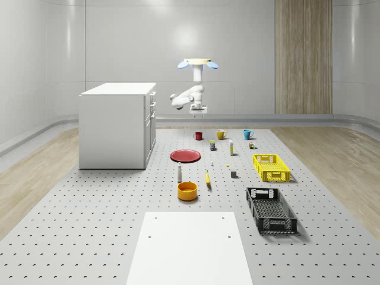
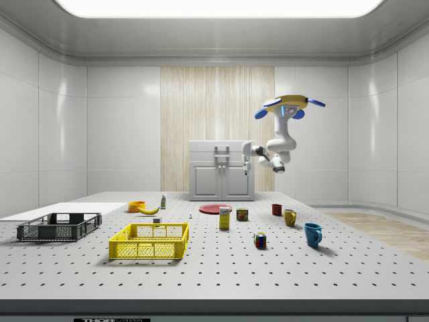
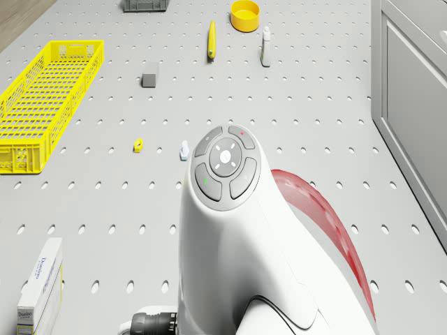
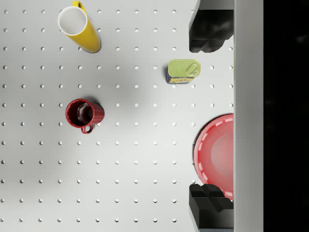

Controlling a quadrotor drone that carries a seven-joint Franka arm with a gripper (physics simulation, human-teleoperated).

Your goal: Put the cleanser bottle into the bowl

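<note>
Drone [image 1: 196,62] hovering above red mug [image 4: 85,115]; gripper [image 4: 211,116] hanging open, empty. Wrist view showing green tin [image 4: 183,71]; drone view catching cleanser bottle [image 3: 265,47], bowl [image 3: 245,15].

the arm [image 3: 258,258] hides much of the red plate [image 3: 328,216] in the drone view, the yellow crate [image 3: 42,98] is cut off at the edge, and the small yellow thing [image 3: 138,145] cannot be identified.

Drone [image 1: 196,63] hovers high over far end of worktop [image 1: 107,208], right of white cabinet [image 1: 117,124]; hand [image 1: 197,109] hangs on plate side of red mug [image 1: 198,135]. Cleanser bottle [image 1: 179,173] upright just behind orange bowl [image 1: 187,190], near red plate [image 1: 186,155].
</note>
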